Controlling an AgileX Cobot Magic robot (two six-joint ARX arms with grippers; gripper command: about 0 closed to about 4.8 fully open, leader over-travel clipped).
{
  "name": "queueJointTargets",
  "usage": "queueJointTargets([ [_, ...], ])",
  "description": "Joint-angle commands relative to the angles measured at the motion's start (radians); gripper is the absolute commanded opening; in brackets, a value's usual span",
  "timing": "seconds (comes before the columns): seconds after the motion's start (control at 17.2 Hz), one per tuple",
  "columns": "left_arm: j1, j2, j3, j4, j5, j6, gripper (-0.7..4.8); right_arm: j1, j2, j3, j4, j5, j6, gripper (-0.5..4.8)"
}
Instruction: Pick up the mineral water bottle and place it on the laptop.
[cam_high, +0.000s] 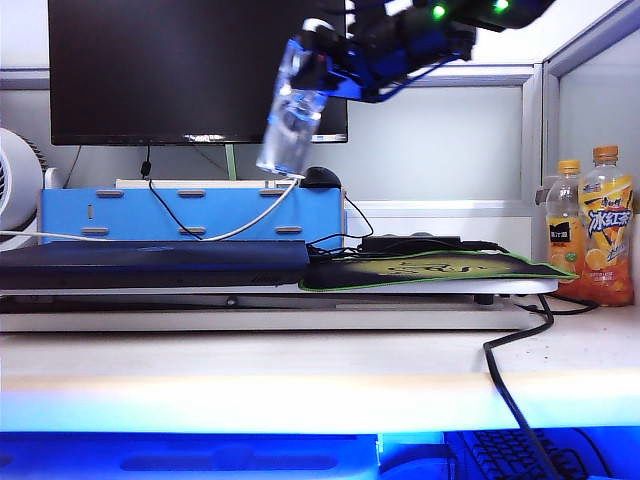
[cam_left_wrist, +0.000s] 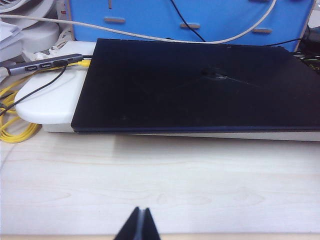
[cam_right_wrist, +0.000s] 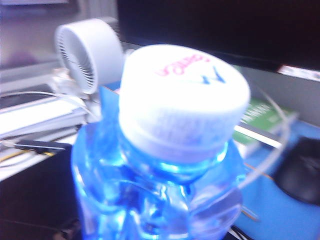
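One mineral water bottle in right tool.

The right hand is gripping the mineral water bottle near its top, holding it tilted in the air in front of the monitor, above the right end of the laptop. Two orange-capped juice bottles are standing at far right.

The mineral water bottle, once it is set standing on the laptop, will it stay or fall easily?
Probably tippy: the mineral water bottle is tall and slim, held tilted by the right gripper. The laptop lid looks flat and smooth, so it might slide. Its round body would likely roll.
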Motion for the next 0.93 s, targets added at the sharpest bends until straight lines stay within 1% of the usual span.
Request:
queueJointTargets([
  [0.06,0.0,-0.002,0.002,0.008,0.003,0.001,-0.02,0.027,-0.017,0.012,0.085,-0.005,0.008,1.07],
  [0.52,0.0,-0.002,0.002,0.008,0.003,0.001,-0.02,0.125,0.007,0.013,0.108,-0.003,0.002,1.08],
  [0.75,0.0,-0.002,0.002,0.008,0.003,0.001,-0.02,0.163,0.056,0.026,0.145,0.042,0.0,1.08],
  [0.93,0.0,-0.002,0.002,0.008,0.003,0.001,-0.02,0.17,0.105,0.051,0.152,0.064,0.001,1.08],
])
